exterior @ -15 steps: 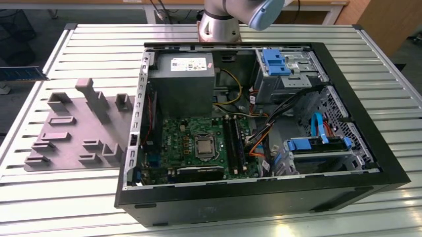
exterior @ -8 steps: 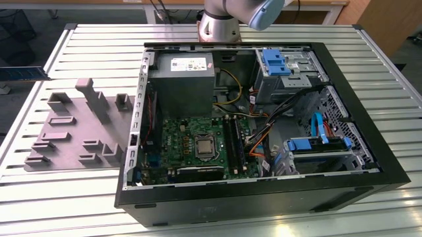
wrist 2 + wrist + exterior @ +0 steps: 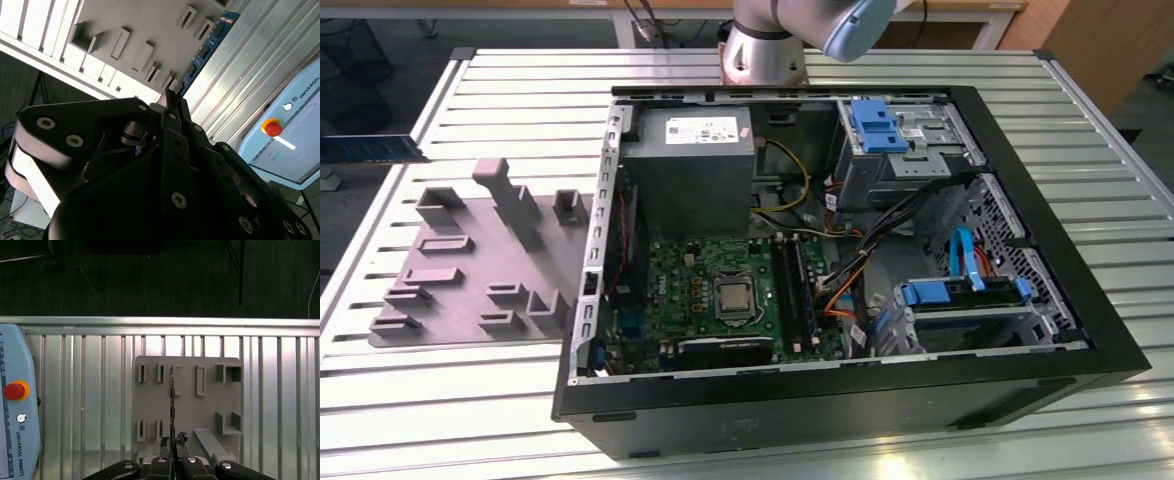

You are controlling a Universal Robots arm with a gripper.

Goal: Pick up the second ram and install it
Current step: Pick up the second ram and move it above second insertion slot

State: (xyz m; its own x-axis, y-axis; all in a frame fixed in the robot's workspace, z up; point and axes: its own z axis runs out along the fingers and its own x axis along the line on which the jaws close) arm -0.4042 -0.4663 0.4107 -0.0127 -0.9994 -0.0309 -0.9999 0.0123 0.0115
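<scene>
Closest to both wrist cameras, the black jaws are pinching one end of the ram stick (image 3: 171,405). It is pointing away from them, edge-on in the first wrist view and showing its blue-green face and dark chips (image 3: 202,54) in the second wrist view. The black linkage is covering the held end, so how deep it is sitting between the jaws is hard to make out.

Beyond the stick, the gray slotted tray (image 3: 187,405) (image 3: 145,25) is lying on the slatted tabletop (image 3: 90,390) (image 3: 260,60). The stick is hanging over the tray, apparently clear of its slots. Beside the tray, a pale blue control pad (image 3: 20,440) (image 3: 285,140) with a red button (image 3: 15,390) (image 3: 272,128) is being cut off by the frame edge in both wrist views.

In the exterior view, the open computer case (image 3: 854,405) is lying next to the tray (image 3: 467,270) on the tabletop (image 3: 520,75). The long slots (image 3: 794,285) on its green board (image 3: 707,290) are appearing too small to tell whether anything is seated in them. At the exterior view's left edge, a blue-green strip (image 3: 374,148) is poking in, cut off by the frame, and what is carrying it cannot be told. Behind the case, the arm's base (image 3: 761,50) is standing at the far side of the tabletop, and its pale blue joint (image 3: 854,25) is running out past the top of the frame.
</scene>
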